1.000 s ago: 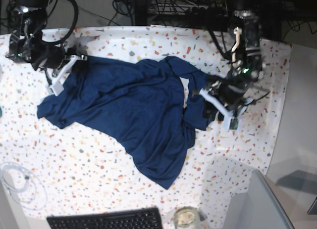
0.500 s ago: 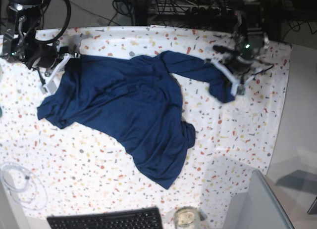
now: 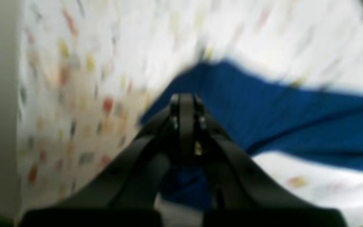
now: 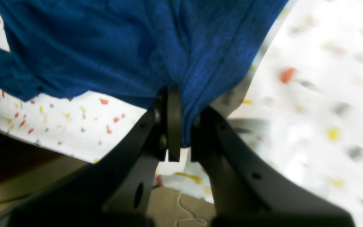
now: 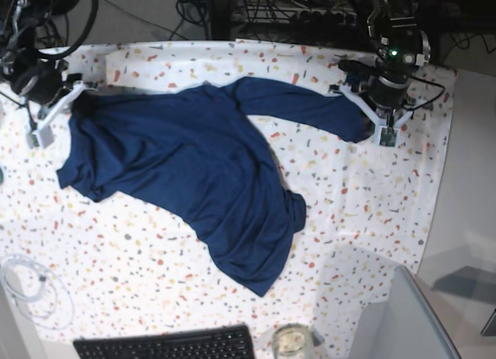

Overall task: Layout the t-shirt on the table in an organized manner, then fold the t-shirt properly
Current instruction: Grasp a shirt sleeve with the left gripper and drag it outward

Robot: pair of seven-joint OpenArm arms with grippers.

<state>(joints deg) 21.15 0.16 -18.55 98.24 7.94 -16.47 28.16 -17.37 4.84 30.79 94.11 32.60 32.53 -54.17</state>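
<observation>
T-shirt [image 5: 209, 181] lies on the table [image 5: 139, 250], dark navy, spread between the two arms but not yet flat. One sleeve reaches toward the far right corner in the base view, where the left gripper [image 5: 370, 125] is closed above its end; in the left wrist view the jaws are pressed together with blue cloth under them. The right gripper [image 5: 56, 103], at the far left in the base view, is closed on the t-shirt: its wrist view shows the fabric pinched between the jaws. The body runs diagonally toward the near side, with a bunched fold at its right edge and a narrow end pointing to the keyboard [image 5: 167, 345]. I judge that the laying out is only begun; smoothing and all the folding are left.

The table cover is white with small coloured flecks. Near the front edge stand a glass jar [image 5: 292, 342] and a coiled white cable [image 5: 27, 285]. Behind the table hang dark cables and frames.
</observation>
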